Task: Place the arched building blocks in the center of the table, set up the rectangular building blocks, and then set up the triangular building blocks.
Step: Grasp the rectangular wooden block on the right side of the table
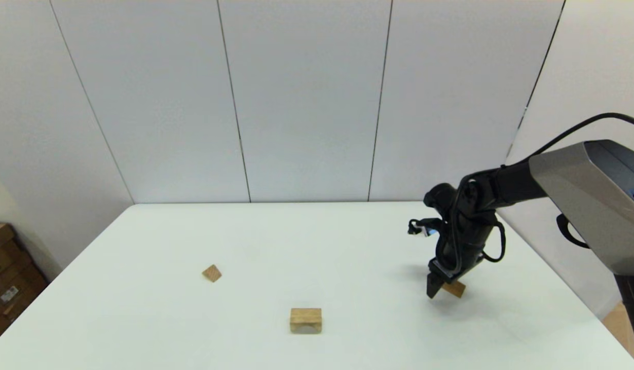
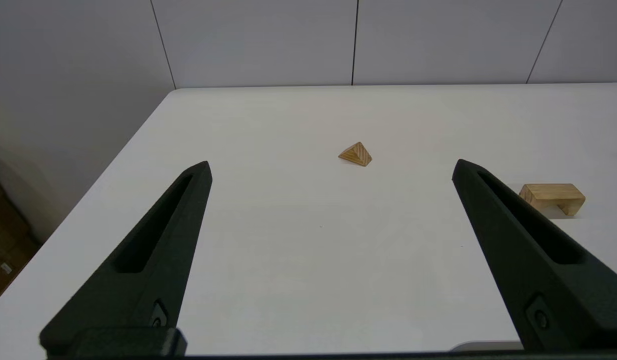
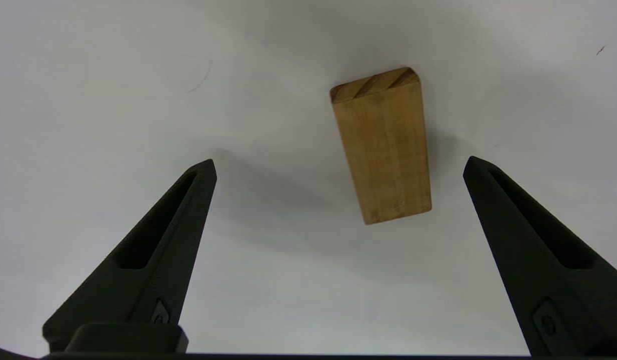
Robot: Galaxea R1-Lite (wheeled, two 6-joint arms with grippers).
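The arched block (image 1: 305,320) stands near the table's front middle, its cut-out downward; it also shows in the left wrist view (image 2: 552,197). At the left lies the triangular block (image 1: 211,273), seen too from the left wrist (image 2: 356,154). The rectangular block (image 1: 454,289) lies flat at the right, partly behind my right gripper (image 1: 439,289). From the right wrist the rectangular block (image 3: 383,145) lies between and just beyond the fingertips of that gripper (image 3: 338,167), which is open, straddling it without touching. My left gripper (image 2: 331,170) is open with nothing in it, high over the table's left front, out of the head view.
The white table (image 1: 317,246) ends at a grey panelled wall behind. Brown cardboard boxes (image 1: 6,280) stand on the floor off the table's left edge. The right arm (image 1: 553,185) reaches in from the right side.
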